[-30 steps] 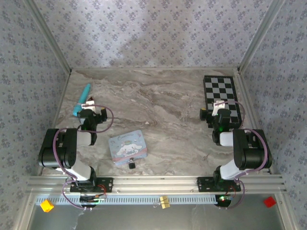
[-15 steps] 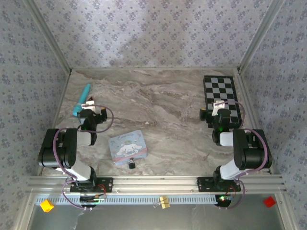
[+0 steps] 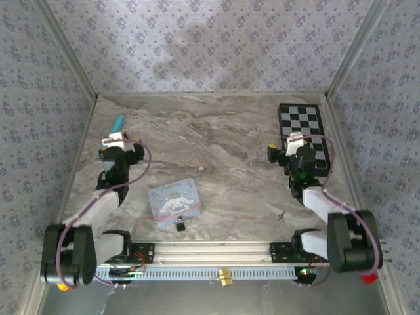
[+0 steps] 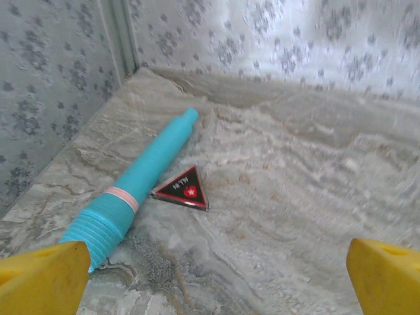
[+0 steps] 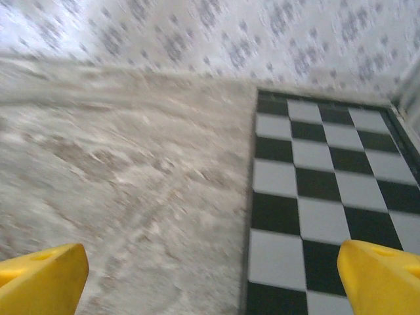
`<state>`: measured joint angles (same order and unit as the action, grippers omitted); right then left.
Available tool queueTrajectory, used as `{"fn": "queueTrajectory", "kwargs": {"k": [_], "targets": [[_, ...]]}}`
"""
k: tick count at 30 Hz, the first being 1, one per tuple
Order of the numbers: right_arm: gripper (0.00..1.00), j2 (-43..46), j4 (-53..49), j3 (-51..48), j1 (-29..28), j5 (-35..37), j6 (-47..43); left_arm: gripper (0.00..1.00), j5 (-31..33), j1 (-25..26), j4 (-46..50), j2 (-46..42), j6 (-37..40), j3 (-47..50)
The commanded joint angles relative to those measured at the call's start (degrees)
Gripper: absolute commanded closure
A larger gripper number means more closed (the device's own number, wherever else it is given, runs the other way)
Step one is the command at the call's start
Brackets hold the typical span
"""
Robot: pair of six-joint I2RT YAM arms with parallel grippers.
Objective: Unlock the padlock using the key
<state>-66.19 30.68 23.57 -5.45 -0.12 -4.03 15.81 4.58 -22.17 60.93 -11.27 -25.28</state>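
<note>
Top external view: the padlock [image 3: 179,224] is sitting near the front edge of the table [image 3: 223,138], at about 7 o'clock from the table's middle, and no gripper is touching it. It is lying at 6 o'clock of a pale blue tin [image 3: 174,201], just beside the tin's near edge; whether the two are touching, I cannot tell. The left gripper [image 3: 115,141] is hovering well apart from the padlock, at about 10 o'clock of the tin, with a teal tube [image 3: 117,123] lying just past it at 12 o'clock. The right gripper [image 3: 295,141] is hanging on the far right side, at the near left corner of a checkerboard [image 3: 302,128], also well apart from the padlock. Left wrist view: the left gripper [image 4: 210,282] is standing wide open, its yellow fingertips [image 4: 39,275] showing at both lower corners and nothing lying between them. The teal tube [image 4: 138,184] is lying ahead at about 11 o'clock, and a small red-and-black triangle [image 4: 182,190] is resting just beside it, at the tube's 3 o'clock. Right wrist view: the right gripper [image 5: 210,282] is likewise gaping wide and holding nothing, its yellow fingertips [image 5: 39,275] showing over bare marble on one side and over the checkerboard [image 5: 328,197] on the other.
</note>
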Motion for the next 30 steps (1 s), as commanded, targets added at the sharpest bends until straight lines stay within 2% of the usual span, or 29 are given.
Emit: {"fn": "queueTrajectory", "kwargs": {"k": [1,3,5,8,10,11,14,15,16,18,20,22,25,27,30], "targets": [[0.01,7.1,-15.1,5.2,-2.3,-3.4,4.8,0.00,2.9,0.0,19.9,-7.4,-14.3,-3.9],[0.01,11.3,-27.0,10.5,-3.9,-3.8,11.7,0.00,2.8,-0.1,27.6,-11.4,-20.5,-5.7],[0.01,13.6,-38.1,15.7,-5.1,-3.8,16.0,0.00,1.7,-0.5,35.3,-14.8,-23.6,-7.9],[0.01,15.4,-53.1,22.7,-5.7,-3.4,22.9,0.00,-5.4,-0.9,43.5,-19.7,-22.8,-10.3],[0.01,15.9,-57.6,24.2,-5.6,-4.0,26.2,0.00,-8.0,-0.9,48.0,-23.0,-29.6,-9.9],[0.01,16.1,-59.7,24.4,-5.4,-4.5,28.0,0.00,-10.2,-1.2,47.5,-25.2,-32.4,-8.4],[0.01,17.4,-65.5,23.3,-3.3,-4.9,36.1,0.00,-27.7,-2.3,36.9,-30.3,-30.9,-3.8],[0.01,18.0,-67.0,22.6,-2.3,-5.9,37.2,0.00,-31.4,-2.2,35.3,-31.1,-30.8,-3.4],[0.01,18.7,-66.9,21.6,-1.2,-7.9,37.1,0.00,-33.7,-2.1,34.9,-31.1,-30.4,-3.6],[0.01,21.0,-66.1,19.4,-0.2,-6.6,36.2,0.00,-37.3,-1.0,36.2,-29.5,-27.4,-5.4],[0.01,21.8,-69.4,19.3,-1.2,-5.0,36.3,0.00,-36.9,1.7,39.2,-27.3,-25.5,-6.9],[0.01,21.7,-74.3,19.9,-2.7,-2.8,38.1,0.00,-34.2,5.5,40.7,-26.3,-27.0,-6.8],[0.01,22.5,-78.5,18.7,-7.0,-1.0,43.3,0.00,-32.1,13.6,36.0,-26.5,-30.0,-3.4],[0.03,24.0,-80.4,16.5,-11.0,1.4,48.1,0.00,-25.8,20.1,35.0,-26.7,-29.7,-2.0],[0.06,25.3,-83.1,14.0,-15.1,5.2,53.6,0.00,-20.3,24.7,33.9,-26.3,-28.7,-1.0]]}}
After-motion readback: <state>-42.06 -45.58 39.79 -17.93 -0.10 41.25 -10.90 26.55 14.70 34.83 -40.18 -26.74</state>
